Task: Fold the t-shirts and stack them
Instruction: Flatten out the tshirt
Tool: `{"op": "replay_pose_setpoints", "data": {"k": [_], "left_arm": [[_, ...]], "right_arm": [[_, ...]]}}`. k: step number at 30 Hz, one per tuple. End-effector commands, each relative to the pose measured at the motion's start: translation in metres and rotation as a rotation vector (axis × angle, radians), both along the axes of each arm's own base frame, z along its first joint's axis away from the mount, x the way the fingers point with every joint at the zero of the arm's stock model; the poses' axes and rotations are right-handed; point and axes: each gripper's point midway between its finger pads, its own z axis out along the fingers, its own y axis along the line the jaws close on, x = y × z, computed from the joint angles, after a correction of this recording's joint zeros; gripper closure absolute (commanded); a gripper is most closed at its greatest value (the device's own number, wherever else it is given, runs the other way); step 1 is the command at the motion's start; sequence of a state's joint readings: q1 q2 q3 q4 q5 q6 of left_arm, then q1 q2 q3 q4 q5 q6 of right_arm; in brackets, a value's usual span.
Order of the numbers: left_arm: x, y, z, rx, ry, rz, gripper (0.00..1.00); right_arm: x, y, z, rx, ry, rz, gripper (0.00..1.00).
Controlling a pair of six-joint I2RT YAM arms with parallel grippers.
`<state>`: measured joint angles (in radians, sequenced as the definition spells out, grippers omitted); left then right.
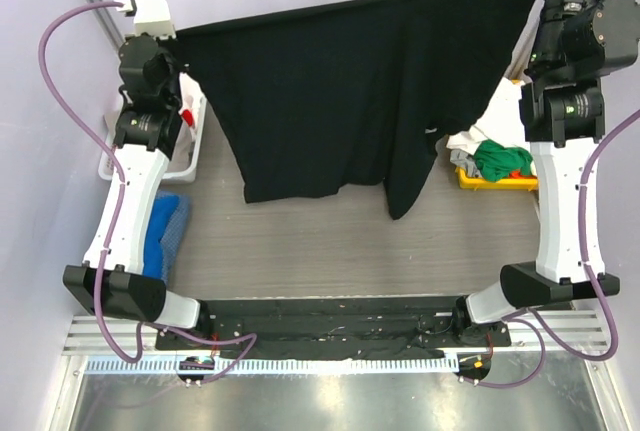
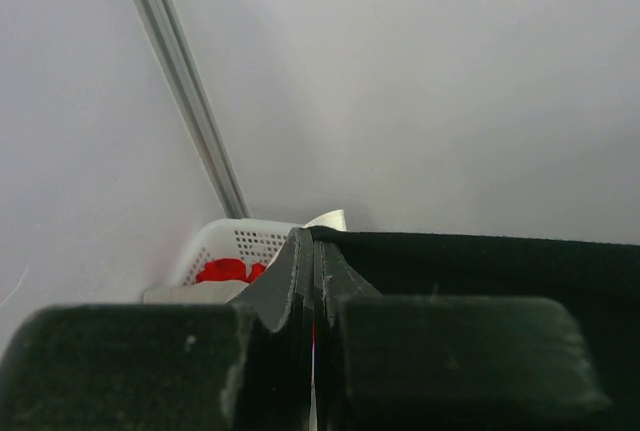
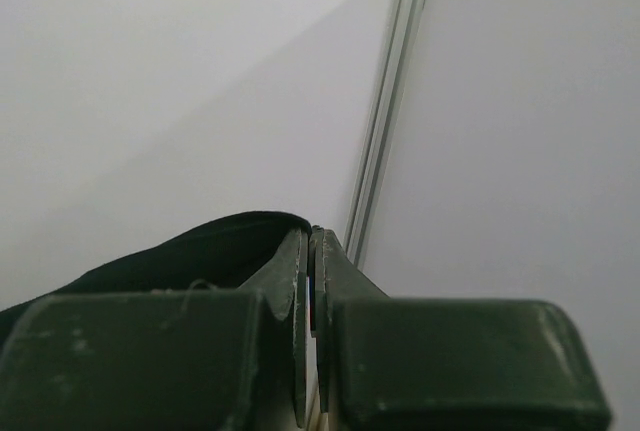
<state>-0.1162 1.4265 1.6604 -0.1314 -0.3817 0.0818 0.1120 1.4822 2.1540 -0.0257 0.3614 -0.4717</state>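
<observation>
Black t-shirt [image 1: 330, 101] between 2 clamped grippers [image 2: 312, 243] [image 3: 310, 239]

We see the shirt [image 1: 330, 101] stretched between the left gripper [image 2: 313, 251] and the right gripper [image 3: 310, 246], hanging above the table [image 1: 330, 251]. At the table's left edge stands a basket [image 1: 192, 146], with a folded cloth [image 1: 165, 231] in front of it. At the right edge, a tray [image 1: 495, 184] holds a heap of clothes [image 1: 503, 161].

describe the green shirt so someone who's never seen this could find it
Start at the right side of the table, beside the right arm, where a yellow bin sits. Crumpled on top of its heap lies the green t-shirt, beside white fabric; it is the only green thing, unlike the hanging black t-shirt.
</observation>
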Motion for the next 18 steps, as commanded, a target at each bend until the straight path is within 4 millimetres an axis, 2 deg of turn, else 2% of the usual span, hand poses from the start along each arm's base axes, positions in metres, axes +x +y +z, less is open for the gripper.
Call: {"op": "replay_pose_setpoints", "data": {"k": [1,2,3,4,5,6,7,8,9,10,12,13,15,16,18], "left_arm": [[0.003,0.028,0.004,-0.004,-0.023,0.123,1.00],[0.006,0.028,0.004,-0.005,-0.028,0.125,1.00],[0.010,0.028,0.002,-0.004,-0.026,0.129,1.00],[0.019,0.028,0.000,-0.003,-0.024,0.134,1.00],[0.024,0.027,-0.001,-0.001,-0.023,0.134,1.00],[0.029,0.028,0.000,-0.001,-0.033,0.139,1.00],[0.040,0.027,0.000,0.003,-0.037,0.140,1.00],[0.046,0.028,0.002,0.007,-0.044,0.143,1.00],[0.050,0.028,0.008,0.003,-0.059,0.151,1.00],[0.051,0.029,0.025,-0.006,-0.098,0.157,1.00],[0.061,0.030,0.030,-0.017,-0.116,0.171,1.00],[0.058,0.030,0.050,-0.025,-0.161,0.171,1.00],[0.061,0.030,0.061,-0.024,-0.182,0.170,1.00],[0.054,0.031,0.081,-0.027,-0.228,0.172,1.00],[0.048,0.030,0.099,-0.012,-0.267,0.170,1.00]], "right_arm": [[-0.015,-0.026,0.025,0.047,-0.126,-0.118,0.99],[0.008,-0.024,0.017,0.036,-0.107,-0.125,0.99],[0.013,-0.023,0.021,0.032,-0.139,-0.126,0.99],[0.010,-0.024,0.032,0.034,-0.184,-0.135,0.99],[0.041,-0.022,0.020,0.017,-0.160,-0.147,0.99],[0.043,-0.023,0.027,0.023,-0.209,-0.155,0.99],[0.034,-0.024,0.045,0.026,-0.277,-0.160,0.99],[0.039,-0.023,0.048,0.023,-0.300,-0.167,0.99],[0.069,-0.020,0.035,0.009,-0.283,-0.171,0.99],[0.053,-0.021,0.051,0.015,-0.353,-0.172,0.99],[0.052,-0.019,0.056,0.007,-0.417,-0.167,0.99],[0.058,-0.016,0.052,-0.003,-0.418,-0.156,0.99],[0.048,-0.017,0.057,-0.005,-0.478,-0.159,0.99],[0.047,-0.015,0.058,-0.003,-0.481,-0.156,0.99],[0.040,-0.018,0.062,0.008,-0.496,-0.159,0.99]]}}
